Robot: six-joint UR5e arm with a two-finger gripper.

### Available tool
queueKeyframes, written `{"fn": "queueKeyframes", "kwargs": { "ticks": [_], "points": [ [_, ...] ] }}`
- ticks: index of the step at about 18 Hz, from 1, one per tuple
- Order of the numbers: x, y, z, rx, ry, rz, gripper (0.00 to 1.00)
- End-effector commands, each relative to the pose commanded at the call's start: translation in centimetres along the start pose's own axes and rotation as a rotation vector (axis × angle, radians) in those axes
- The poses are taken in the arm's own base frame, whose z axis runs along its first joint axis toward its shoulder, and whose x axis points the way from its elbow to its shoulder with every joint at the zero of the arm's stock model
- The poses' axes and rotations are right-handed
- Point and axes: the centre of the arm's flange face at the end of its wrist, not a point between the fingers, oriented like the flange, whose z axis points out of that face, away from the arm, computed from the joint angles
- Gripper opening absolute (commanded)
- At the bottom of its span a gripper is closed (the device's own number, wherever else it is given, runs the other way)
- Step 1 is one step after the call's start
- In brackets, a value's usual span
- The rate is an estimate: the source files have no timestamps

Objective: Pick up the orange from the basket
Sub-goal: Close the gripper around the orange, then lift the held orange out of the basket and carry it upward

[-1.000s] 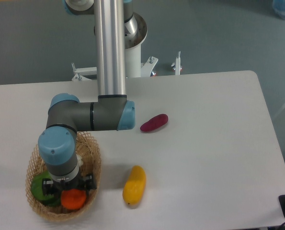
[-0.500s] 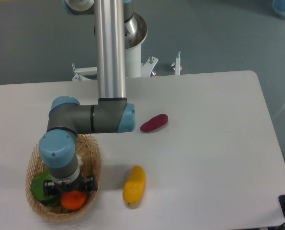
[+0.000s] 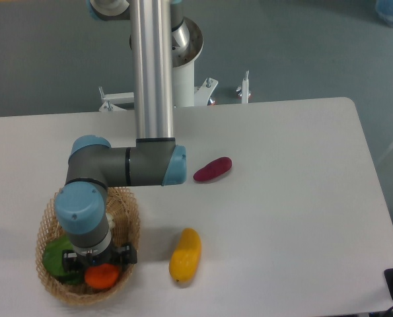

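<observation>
Grasp stage in hand. Claw [image 3: 98, 263] sits low in the basket [image 3: 127, 218], lower left of frame, directly over the orange [image 3: 102, 277]; it is open, not closed on the fruit. Judged next: clamp, then lift straight clear of the green item [image 3: 53, 256].

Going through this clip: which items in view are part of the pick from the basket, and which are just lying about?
Part of the job:
- orange, in the basket
- basket
- gripper, down over the orange

Just lying about:
- green item, also in the basket
- yellow fruit, on the table
- purple sweet potato, on the table
</observation>
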Motion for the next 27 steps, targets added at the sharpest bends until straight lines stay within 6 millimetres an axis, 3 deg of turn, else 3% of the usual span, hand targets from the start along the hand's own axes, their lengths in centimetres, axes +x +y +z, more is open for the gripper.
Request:
{"fn": "queueKeyframes", "kwargs": {
  "ticks": [3,9,15,17,19,22,25,27],
  "points": [
    [0.1,0.0,-0.3,0.004,0.001,0.003,0.91],
    [0.5,0.1,-0.6,0.010,0.002,0.013,0.71],
    [0.6,0.0,-1.7,0.027,0.005,0.019,0.70],
    [0.8,-0.1,-3.1,0.047,0.005,0.045,0.70],
    [0.9,-0.3,-6.5,0.091,0.005,0.106,0.70],
    [0.5,-0.4,-8.3,0.112,-0.045,0.188,0.70],
    [-3.2,-0.9,-12.4,0.157,-0.095,0.214,0.70],
    [-7.1,-1.2,-15.4,0.185,-0.112,0.229,0.68]
  ]
}}
